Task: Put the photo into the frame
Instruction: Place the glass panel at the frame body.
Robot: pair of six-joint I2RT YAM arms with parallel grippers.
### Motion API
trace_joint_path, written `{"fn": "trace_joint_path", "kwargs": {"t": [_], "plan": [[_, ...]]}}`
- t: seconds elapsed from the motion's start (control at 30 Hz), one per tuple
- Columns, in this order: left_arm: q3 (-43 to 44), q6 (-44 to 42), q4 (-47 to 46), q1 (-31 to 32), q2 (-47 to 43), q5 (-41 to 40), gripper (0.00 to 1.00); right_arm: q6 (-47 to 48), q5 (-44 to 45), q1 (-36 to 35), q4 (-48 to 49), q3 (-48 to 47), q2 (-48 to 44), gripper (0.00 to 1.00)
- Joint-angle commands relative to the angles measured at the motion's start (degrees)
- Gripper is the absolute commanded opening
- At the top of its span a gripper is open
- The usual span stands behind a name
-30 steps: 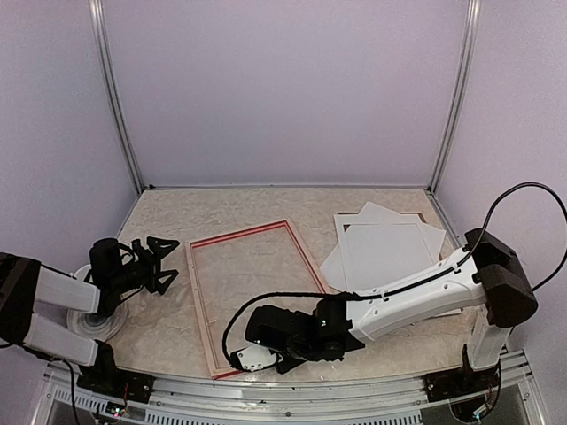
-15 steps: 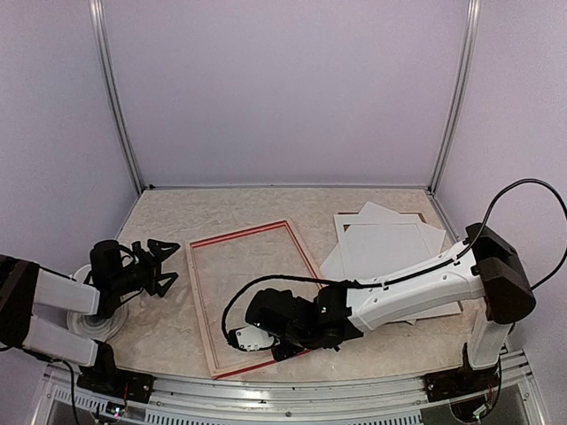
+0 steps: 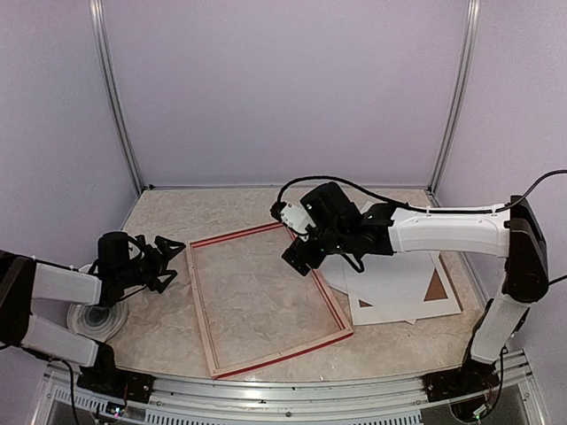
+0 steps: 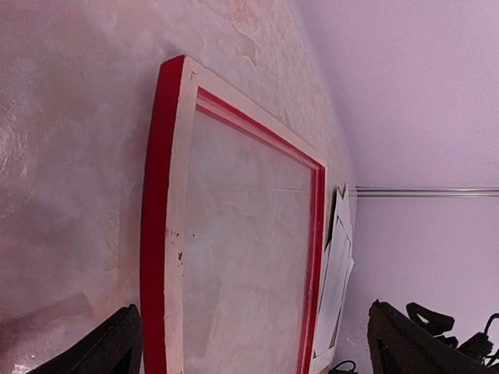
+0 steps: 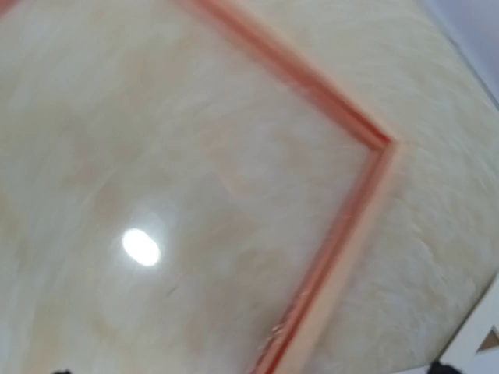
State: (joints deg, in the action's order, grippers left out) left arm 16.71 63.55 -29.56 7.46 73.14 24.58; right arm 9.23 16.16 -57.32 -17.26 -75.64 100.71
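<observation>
Tabletop from above: the frame [image 3: 200,305] lies flat at centre, pale wood back up, red along its edges, pane bare. By my read nothing is loaded in it yet. Its long axis runs from the near edge toward the back wall, the far end leaning a little left. My right gripper [image 3: 294,255] hangs over the frame's far-right corner, jaws apart & carrying nothing. In its wrist view only dark tips peek in at the bottom corners, w/ the red rail's corner below. The paper stack [image 3: 390,283] sits just beside the frame's right rail, i.e. to the right of that claw and a bit nearer me. On top is the white mat [image 3: 403,310], w/ brown backing [image 3: 434,288] showing in its window. The photo should be one of the plain white sheets in that pile, but I can't tell which, as no printed side is up. The left gripper [image 3: 171,262] sits wide open & empty just off the frame's left rail, so the whole frame lies between it and the stack. The right arm is clearly nearer; I judge the next reach is a short swing rightward, approx across the frame's short axis
</observation>
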Motion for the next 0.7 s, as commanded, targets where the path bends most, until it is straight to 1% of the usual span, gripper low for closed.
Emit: {"fn": "trace_joint_path", "kwargs": {"t": [0.0,0.13,0.23,0.5,0.67], "plan": [[3.3,-3.6,2.0,1.5,3.8,-2.9,0.99,-17.4,-11.3,6.4,2.9,1.0,-4.5,0.99],[6.2,-4.6,2.3,3.5,8.5,-4.2,0.99,-25.3,-19.1,11.9,3.2,2.1,-4.6,0.99],[8.3,-5.4,3.1,5.1,11.3,-5.9,0.99,-28.5,-23.6,14.4,3.8,2.9,-3.8,0.99],[11.4,-5.5,3.8,7.6,14.5,-8.5,0.99,-32.0,-29.4,15.7,6.0,5.4,1.1,0.99],[13.3,-6.0,5.0,8.3,15.4,-9.7,0.99,-33.5,-28.4,16.3,7.1,7.3,3.0,0.99]]}}
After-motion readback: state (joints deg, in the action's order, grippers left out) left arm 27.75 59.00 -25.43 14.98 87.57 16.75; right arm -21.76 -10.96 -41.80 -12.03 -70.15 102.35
